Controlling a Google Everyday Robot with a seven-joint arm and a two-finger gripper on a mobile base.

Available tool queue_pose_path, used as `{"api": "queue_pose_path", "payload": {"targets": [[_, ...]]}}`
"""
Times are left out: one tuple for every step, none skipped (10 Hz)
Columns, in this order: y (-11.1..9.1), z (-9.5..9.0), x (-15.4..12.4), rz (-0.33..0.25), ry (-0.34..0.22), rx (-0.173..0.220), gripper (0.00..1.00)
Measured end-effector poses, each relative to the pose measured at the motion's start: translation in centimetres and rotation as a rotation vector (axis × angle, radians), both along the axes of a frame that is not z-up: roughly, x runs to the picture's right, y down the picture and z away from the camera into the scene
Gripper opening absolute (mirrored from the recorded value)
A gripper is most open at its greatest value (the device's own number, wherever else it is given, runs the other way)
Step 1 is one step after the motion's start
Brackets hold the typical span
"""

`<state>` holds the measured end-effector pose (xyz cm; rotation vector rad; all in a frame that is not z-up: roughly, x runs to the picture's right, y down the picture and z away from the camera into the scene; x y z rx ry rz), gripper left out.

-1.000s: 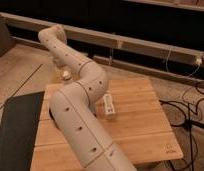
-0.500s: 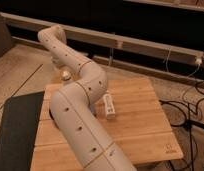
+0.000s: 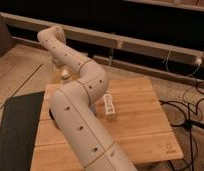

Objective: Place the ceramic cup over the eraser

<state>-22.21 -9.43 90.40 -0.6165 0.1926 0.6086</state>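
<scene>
My arm rises from the bottom of the camera view, bends over the wooden table (image 3: 140, 125) and folds back down at the table's far left corner. The gripper (image 3: 63, 71) hangs there, pointing down, shut. A small pale rounded thing (image 3: 65, 76) shows right at its tip; I cannot tell whether it is the ceramic cup or part of the gripper. The eraser is out of view, possibly hidden behind the arm.
A long white stick (image 3: 109, 105) lies near the table's middle, just right of the arm. A dark mat (image 3: 15, 132) covers the floor on the left. Cables (image 3: 191, 112) trail on the floor at the right. A low ledge (image 3: 145, 47) runs along the back wall.
</scene>
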Motion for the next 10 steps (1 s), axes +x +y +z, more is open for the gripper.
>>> {"api": "queue_pose_path", "payload": {"targets": [[0.4,0.1,-0.2,0.007,-0.018,-0.004,0.0],[0.6,0.3,-0.3,0.013,-0.031,0.0,0.0],[0.8,0.6,-0.1,0.023,-0.052,0.017,0.0],[0.8,0.8,0.2,0.027,-0.06,0.029,0.0],[1.0,1.0,0.6,0.028,-0.066,0.038,0.0],[1.5,1.0,1.3,0.026,-0.074,0.042,0.0],[2.0,1.1,1.7,0.024,-0.076,0.039,0.0],[2.8,1.3,2.1,0.023,-0.08,0.03,0.0],[3.6,1.4,2.2,0.023,-0.085,0.021,0.0],[4.4,1.6,2.2,0.021,-0.091,0.011,0.0]]}}
